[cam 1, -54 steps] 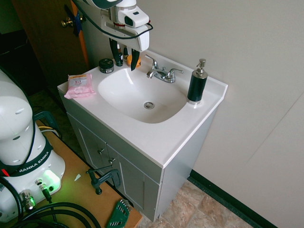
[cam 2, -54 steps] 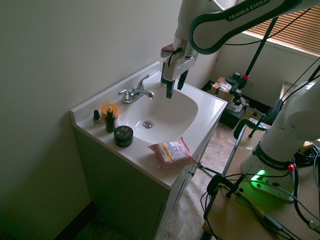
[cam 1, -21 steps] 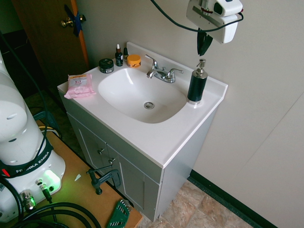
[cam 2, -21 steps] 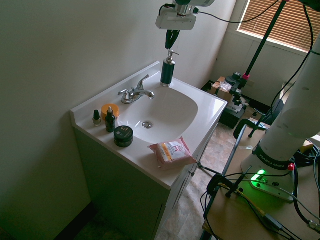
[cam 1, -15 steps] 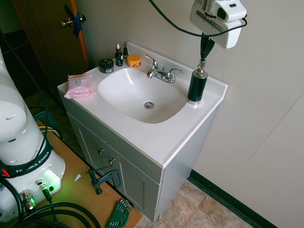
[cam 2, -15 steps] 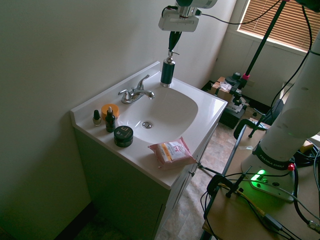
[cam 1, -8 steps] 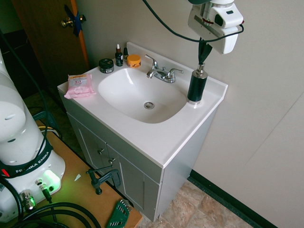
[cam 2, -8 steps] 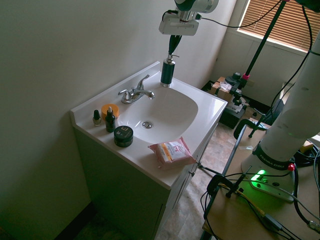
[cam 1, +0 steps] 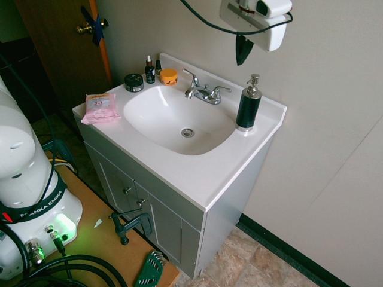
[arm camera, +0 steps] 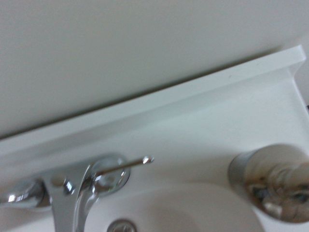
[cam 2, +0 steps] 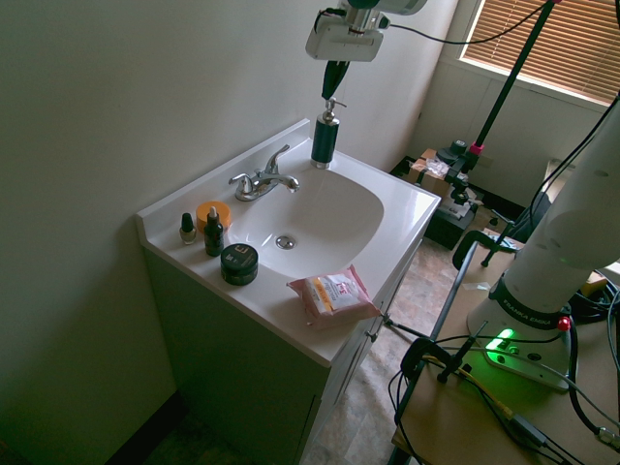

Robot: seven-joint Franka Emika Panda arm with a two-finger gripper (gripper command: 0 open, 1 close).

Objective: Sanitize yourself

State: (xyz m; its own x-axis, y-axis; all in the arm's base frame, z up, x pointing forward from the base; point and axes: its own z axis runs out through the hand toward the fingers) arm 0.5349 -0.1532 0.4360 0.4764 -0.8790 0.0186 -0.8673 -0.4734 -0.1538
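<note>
My jaws (cam 1: pixel 242 63) are pressed together, pointing down, above the worktop (cam 1: pixel 197 171) and apart from the pump bottle (cam 1: pixel 249 104). My white arm (cam 2: pixel 554 232) is mounted beside the vanity, its gripper head high near the wall. Pump bottle: upright on the worktop, beside the sink (cam 1: pixel 179 122), near the faucet (cam 1: pixel 204 92).

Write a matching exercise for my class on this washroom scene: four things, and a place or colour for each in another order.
Things
1. Pump bottle
2. Wipes packet
3. Faucet
4. Tool

Places and colours
A. Pink
B. In the air, fingers closed together
C. Dark with a silver top
D. Silver, behind the basin, on the wall side

Right pairs: 1-C, 2-A, 3-D, 4-B
</note>
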